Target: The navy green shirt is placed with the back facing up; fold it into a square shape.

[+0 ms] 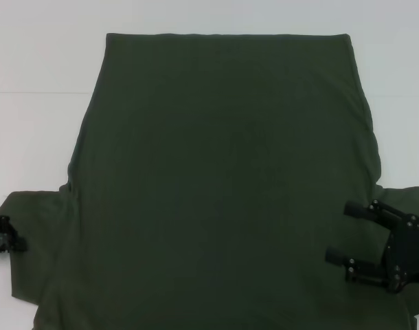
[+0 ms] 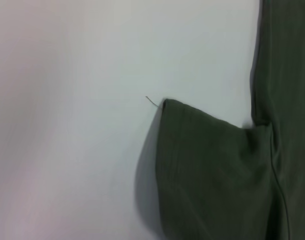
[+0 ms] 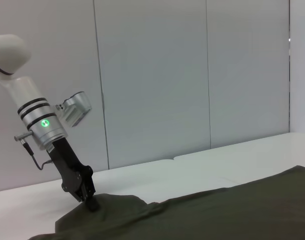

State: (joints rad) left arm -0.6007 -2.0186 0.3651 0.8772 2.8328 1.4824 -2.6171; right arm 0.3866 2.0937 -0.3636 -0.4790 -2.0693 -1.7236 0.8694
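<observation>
The navy green shirt (image 1: pixel 216 179) lies spread flat on the white table (image 1: pixel 31 69), plain side up, hem at the far end and sleeves toward me. My left gripper (image 1: pixel 2 237) sits at the outer edge of the left sleeve (image 2: pixel 207 170). The right wrist view shows the left gripper (image 3: pixel 90 200) tipped down onto that sleeve's cloth (image 3: pixel 107 212). My right gripper (image 1: pixel 338 232) hovers over the shirt's right side near the right sleeve, open, its two fingers pointing toward the middle with nothing between them.
White table surface surrounds the shirt on the left, right and far sides. A loose thread (image 2: pixel 152 102) sticks out from the left sleeve's corner. Grey wall panels (image 3: pixel 192 75) stand behind the table.
</observation>
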